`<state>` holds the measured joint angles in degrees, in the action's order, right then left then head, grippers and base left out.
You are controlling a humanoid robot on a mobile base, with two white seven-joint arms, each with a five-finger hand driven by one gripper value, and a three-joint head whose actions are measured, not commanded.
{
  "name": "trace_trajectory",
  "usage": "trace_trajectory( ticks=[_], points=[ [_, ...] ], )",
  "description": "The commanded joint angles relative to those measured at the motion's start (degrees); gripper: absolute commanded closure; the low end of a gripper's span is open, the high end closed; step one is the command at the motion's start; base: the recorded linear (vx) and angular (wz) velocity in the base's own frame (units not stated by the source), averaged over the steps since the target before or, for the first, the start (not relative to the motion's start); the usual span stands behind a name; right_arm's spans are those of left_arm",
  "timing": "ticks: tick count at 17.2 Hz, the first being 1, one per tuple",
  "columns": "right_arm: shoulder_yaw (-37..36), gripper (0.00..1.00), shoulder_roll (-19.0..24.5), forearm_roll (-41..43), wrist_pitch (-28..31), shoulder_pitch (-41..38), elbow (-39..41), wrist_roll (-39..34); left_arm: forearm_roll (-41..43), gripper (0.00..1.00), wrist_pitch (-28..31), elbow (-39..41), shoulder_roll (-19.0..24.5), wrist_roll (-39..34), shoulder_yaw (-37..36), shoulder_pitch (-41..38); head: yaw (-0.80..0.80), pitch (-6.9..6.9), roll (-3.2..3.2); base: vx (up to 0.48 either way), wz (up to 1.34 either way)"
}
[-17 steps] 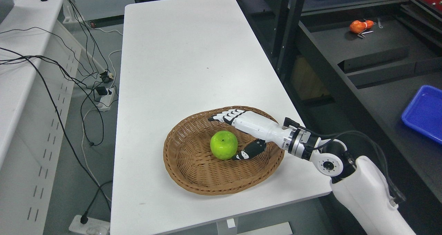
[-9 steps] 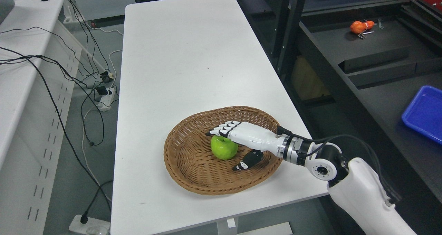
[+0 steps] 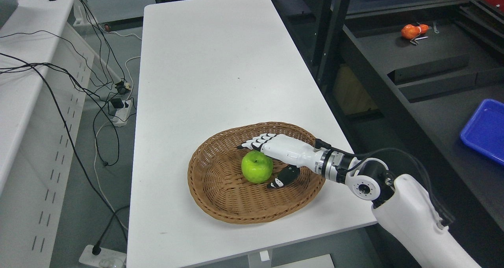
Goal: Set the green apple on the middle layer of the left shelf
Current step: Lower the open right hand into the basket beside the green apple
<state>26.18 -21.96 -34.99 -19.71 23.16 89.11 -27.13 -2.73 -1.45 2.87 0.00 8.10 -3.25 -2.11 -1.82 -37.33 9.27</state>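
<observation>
A green apple (image 3: 256,169) lies in a brown wicker basket (image 3: 212,189) near the front of the white table (image 3: 212,63). My right hand (image 3: 260,164) reaches into the basket from the right. Its four fingers (image 3: 256,142) stretch out just over the apple's far top side. The thumb (image 3: 281,178) lies low at the apple's right side. The hand is open around the apple and has not closed on it. The left arm is out of view.
A dark shelf unit (image 3: 425,67) stands to the right of the table, with an orange object (image 3: 411,30) on one level and a blue tray (image 3: 486,128) nearer. Cables (image 3: 90,94) and a power strip lie on the floor at the left, beside a white bench (image 3: 23,82).
My right hand has moved closer over the apple, with its fingers now above the apple's far side and the thumb nearer its right side. The apple stays in the basket.
</observation>
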Motion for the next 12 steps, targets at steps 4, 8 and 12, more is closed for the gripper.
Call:
trace_trajectory(
  ticks=[4, 8, 12],
  points=[
    [1.15, 0.13, -1.15, -0.08, -0.77, -0.22, -1.22, 0.15, 0.00, 0.00, 0.05, 0.03, 1.00, -0.02, 0.00, 0.01, 0.00, 0.00, 0.00, 0.000, 0.00],
    [0.80, 0.19, -1.33, -0.08, -2.35, -0.65, -1.13, 0.41, 0.00, 0.00, 0.05, 0.03, 1.00, -0.02, 0.00, 0.01, 0.00, 0.00, 0.00, 0.000, 0.00],
    [0.54, 0.29, -1.15, 0.10, -2.62, -1.36, -1.13, 0.67, 0.00, 0.00, 0.05, 0.03, 1.00, -0.02, 0.00, 0.01, 0.00, 0.00, 0.00, 0.015, 0.02]
  ],
)
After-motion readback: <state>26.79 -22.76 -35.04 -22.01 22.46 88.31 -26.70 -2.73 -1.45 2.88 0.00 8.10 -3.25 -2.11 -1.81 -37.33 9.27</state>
